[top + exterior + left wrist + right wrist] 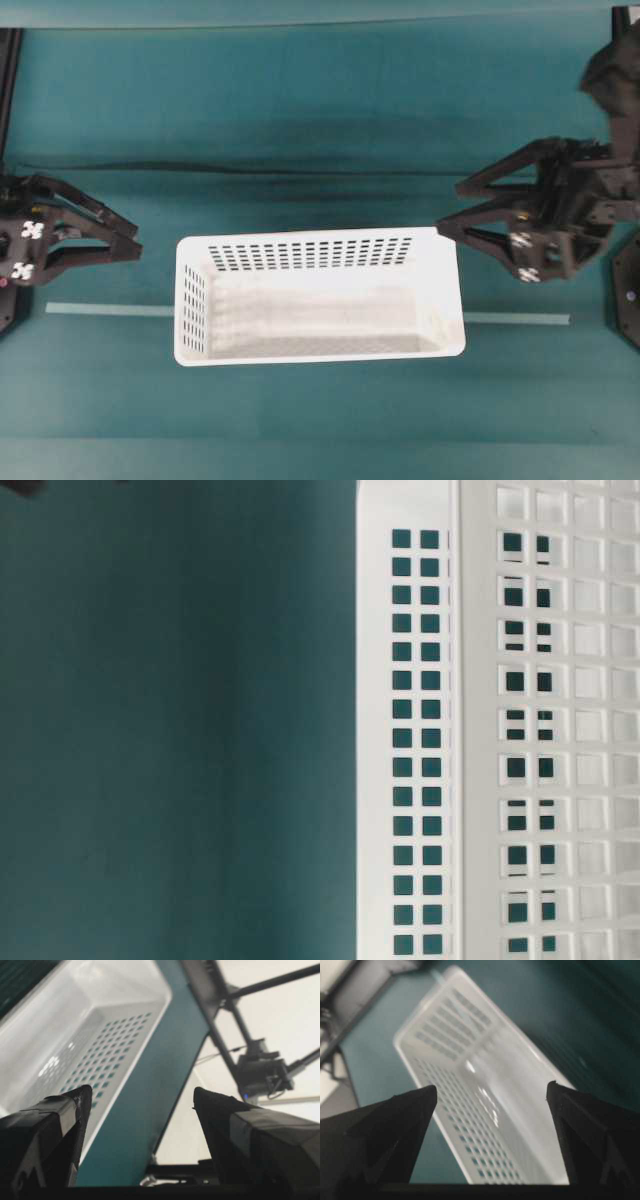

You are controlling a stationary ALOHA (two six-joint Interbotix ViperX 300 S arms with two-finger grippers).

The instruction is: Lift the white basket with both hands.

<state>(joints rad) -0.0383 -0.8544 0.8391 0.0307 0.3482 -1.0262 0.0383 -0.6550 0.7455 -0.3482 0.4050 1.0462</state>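
A dark teal worktop [320, 110] carries everything, with a pale strip of tape [108, 309] running across it from left to right and passing behind the basket. The large rectangular white plastic basket [318, 297] with slotted walls and a solid floor sits upright near the middle of the worktop, slightly toward its near edge, and nothing lies inside it.

The left black gripper [138, 240] hangs off the basket's left end, apart from the rim, its lattice fingers [112, 218] spread wide on nothing. The right black gripper [448, 207] hangs just beside the basket's far right corner, fingers [490, 180] likewise wide apart, holding nothing; whether a tip grazes the rim cannot be told from overhead.

The table-level view shows only a close stretch of perforated white wall [415, 740] against teal, turned sideways. The left wrist view looks past the worktop's far edge to a black frame and a mounted black camera [262, 1072] against a pale room. The right wrist view looks down the basket's length [485, 1085] between its two dark fingers [385, 1130].

Behind the basket a dark crease runs across the teal.
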